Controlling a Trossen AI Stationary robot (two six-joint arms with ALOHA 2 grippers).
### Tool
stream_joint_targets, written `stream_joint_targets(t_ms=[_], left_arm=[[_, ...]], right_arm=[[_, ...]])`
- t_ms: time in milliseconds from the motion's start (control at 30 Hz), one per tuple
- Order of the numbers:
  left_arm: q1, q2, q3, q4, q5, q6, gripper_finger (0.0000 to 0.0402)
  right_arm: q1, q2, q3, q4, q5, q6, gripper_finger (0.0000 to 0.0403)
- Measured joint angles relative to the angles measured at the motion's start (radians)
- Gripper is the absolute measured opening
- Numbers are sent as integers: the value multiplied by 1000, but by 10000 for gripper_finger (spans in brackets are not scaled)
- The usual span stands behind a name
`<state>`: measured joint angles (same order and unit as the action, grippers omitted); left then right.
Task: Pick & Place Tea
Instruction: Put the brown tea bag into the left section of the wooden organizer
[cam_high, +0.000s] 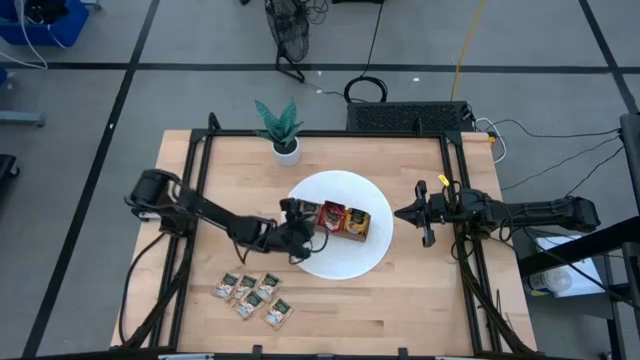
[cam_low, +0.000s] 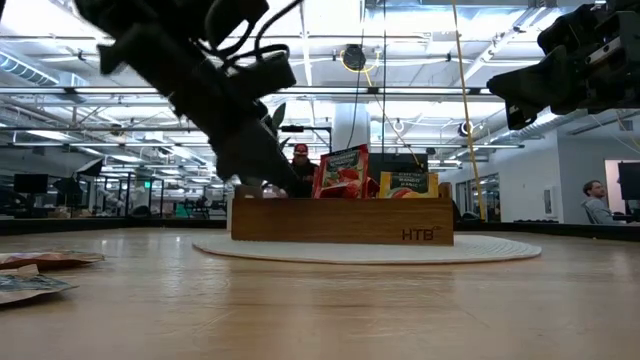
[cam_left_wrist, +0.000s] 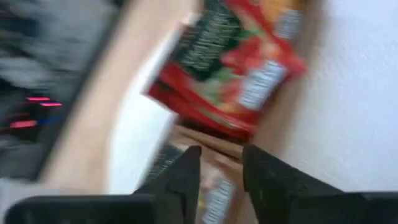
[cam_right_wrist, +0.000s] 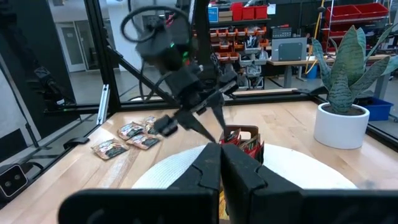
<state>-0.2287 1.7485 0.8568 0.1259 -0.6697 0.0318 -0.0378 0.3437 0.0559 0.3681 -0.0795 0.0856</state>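
A brown wooden tray (cam_high: 352, 238) stands on a white round plate (cam_high: 340, 262). Red sachets (cam_high: 330, 215) stand upright in its middle compartment and orange-yellow sachets (cam_high: 358, 222) in its right one. Several pale beige sachets (cam_high: 252, 295) lie flat on the table near the front edge. My left gripper (cam_high: 297, 232) points down into the tray's left compartment, its fingers slightly apart (cam_left_wrist: 221, 152), over a beige sachet (cam_left_wrist: 211, 190). My right gripper (cam_high: 400, 213) is shut (cam_right_wrist: 221, 149) and hovers off the plate's right side. My left gripper's fingers (cam_left_wrist: 186, 174) stand on either side of the beige sachet in the tray's left compartment, coming slanting down from the table's left. The picture is blurred and I cannot tell whether they touch it.
A potted plant (cam_high: 280, 125) stands by the far edge, left of the plate. A black frame rail (cam_high: 455, 200) runs along the table's right side under my right arm. Bare wood lies between the plate and the loose sachets (cam_right_wrist: 130, 134).
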Motion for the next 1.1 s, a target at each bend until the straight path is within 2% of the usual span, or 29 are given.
stream_joint_targets(t_ms=[100,133,200,300,467,633,867,1100], left_arm=[[44,-71,32,-196,170,-15,70],[61,-88,53,-265,209,-18,39],[99,-101,91,-388,256,-33,13],[140,-99,152,-499,284,6,5],[176,-73,243,-592,430,71,3],[194,-4,314,-696,469,97,2],[198,79,323,-717,479,149,1],[218,91,321,-732,597,143,1]], right_arm=[[0,0,0,0,0,0,4],[0,-1,0,-1,0,0,4],[0,0,0,0,0,0,4],[0,0,0,-1,0,0,4],[0,0,0,-1,0,0,4],[0,0,0,-3,0,0,4],[0,0,0,-2,0,0,4],[0,0,0,-1,0,0,4]])
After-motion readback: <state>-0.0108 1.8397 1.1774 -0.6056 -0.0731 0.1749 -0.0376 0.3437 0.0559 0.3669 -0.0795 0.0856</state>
